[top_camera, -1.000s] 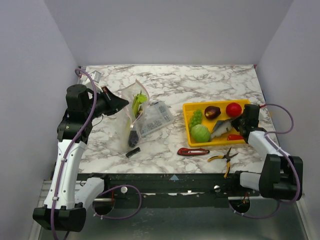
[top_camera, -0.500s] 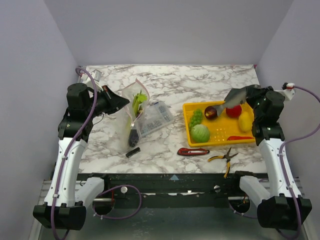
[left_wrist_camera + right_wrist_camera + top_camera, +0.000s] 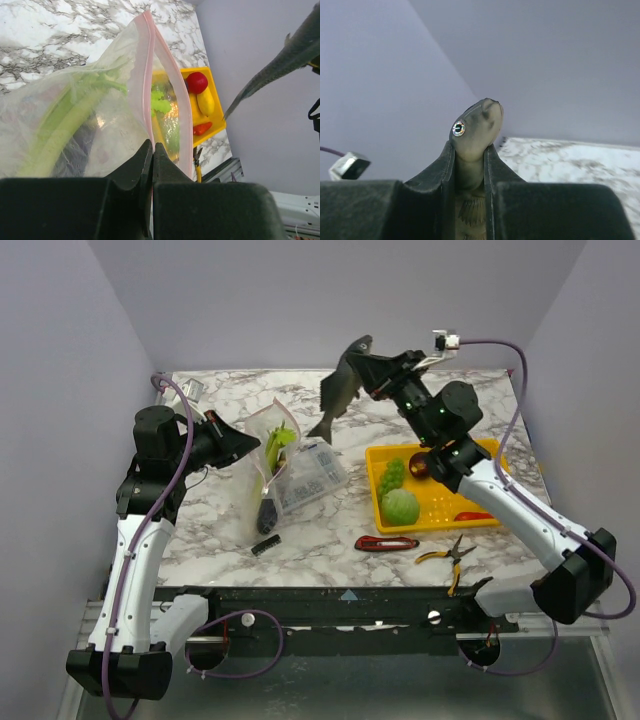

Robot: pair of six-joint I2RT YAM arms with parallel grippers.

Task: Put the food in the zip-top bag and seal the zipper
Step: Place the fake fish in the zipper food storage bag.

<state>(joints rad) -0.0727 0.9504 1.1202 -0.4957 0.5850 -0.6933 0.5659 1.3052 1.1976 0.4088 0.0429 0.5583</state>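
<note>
My left gripper (image 3: pixel 252 448) is shut on the mouth edge of the clear zip-top bag (image 3: pixel 262 465) and holds it upright. In the left wrist view the pink zipper (image 3: pixel 148 75) runs up from my left gripper (image 3: pixel 152 148), the mouth gapes slightly, and pale green celery (image 3: pixel 65 125) lies inside. My right gripper (image 3: pixel 363 361) is shut on a grey toy fish (image 3: pixel 337 392), high above the table, right of the bag; the fish's head (image 3: pixel 476 127) sticks out between the jaws. Grapes (image 3: pixel 391 476), cabbage (image 3: pixel 401 506), eggplant (image 3: pixel 422 464) and chili (image 3: pixel 470 516) lie in the yellow tray (image 3: pixel 440 527). The tomato (image 3: pixel 196 82) and yellow fruit (image 3: pixel 205 102) show in the left wrist view.
A clear compartment box (image 3: pixel 312 472) lies just right of the bag. A small black object (image 3: pixel 268 515) sits by the bag's base. A red-handled knife (image 3: pixel 386 543) and yellow-handled pliers (image 3: pixel 445 555) lie in front of the tray.
My right arm lifted the grey fish out of the yellow tray and swung it up and left, towards the bag. My left gripper and the bag have not moved.
</note>
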